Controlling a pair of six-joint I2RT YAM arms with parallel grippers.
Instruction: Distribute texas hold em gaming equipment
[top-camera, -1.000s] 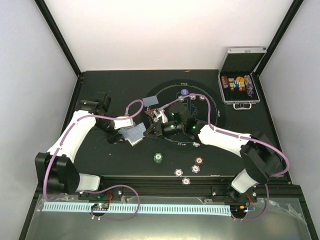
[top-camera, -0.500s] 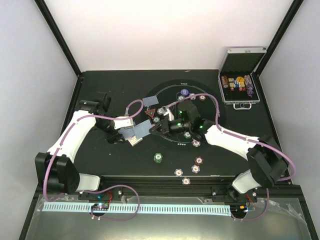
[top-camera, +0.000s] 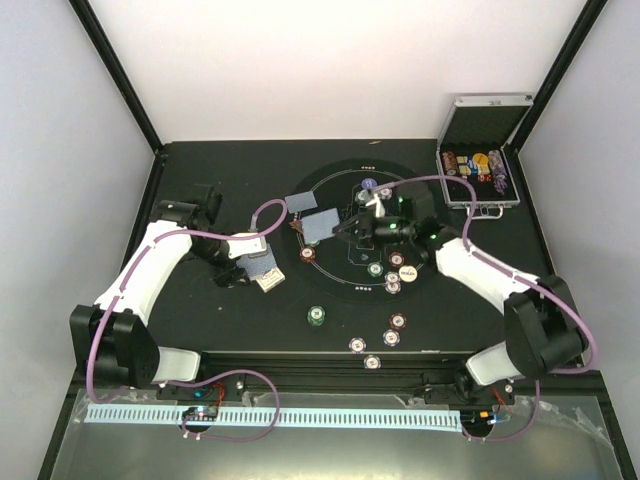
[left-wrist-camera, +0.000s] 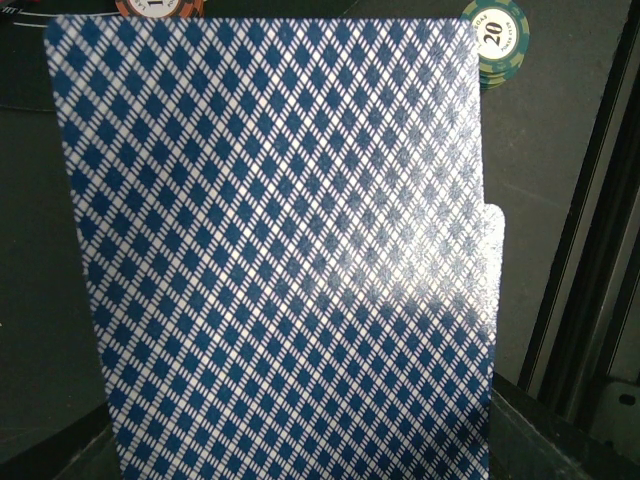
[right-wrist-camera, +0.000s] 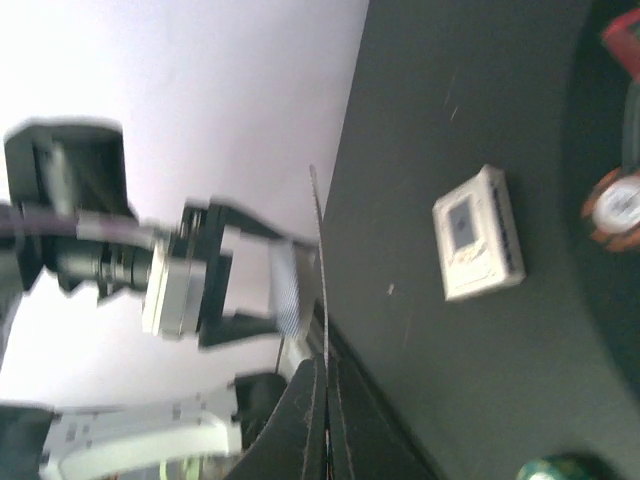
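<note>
My left gripper (top-camera: 252, 264) is shut on a stack of blue-diamond-backed playing cards (left-wrist-camera: 280, 260), which fills the left wrist view and hides the fingers. My right gripper (top-camera: 340, 228) is shut on a single card (top-camera: 320, 227), held over the left part of the round mat. That card shows edge-on (right-wrist-camera: 321, 290) above the pressed-together fingers (right-wrist-camera: 300, 420). Another card (top-camera: 300, 203) lies flat on the mat. A green chip (top-camera: 317, 315) sits near the front, also seen as the "20" chip (left-wrist-camera: 497, 30). A red-brown chip (top-camera: 308, 253) lies under the held card.
A white card box (top-camera: 269, 283) lies beside the left gripper, and shows too in the right wrist view (right-wrist-camera: 478, 235). Several chips (top-camera: 391, 337) sit along the front edge and on the mat (top-camera: 397, 259). The open silver case (top-camera: 480, 165) stands at the back right.
My right gripper has drawn one card off the left gripper's stack and carried it right and back over the round mat. The left arm has stayed put.
</note>
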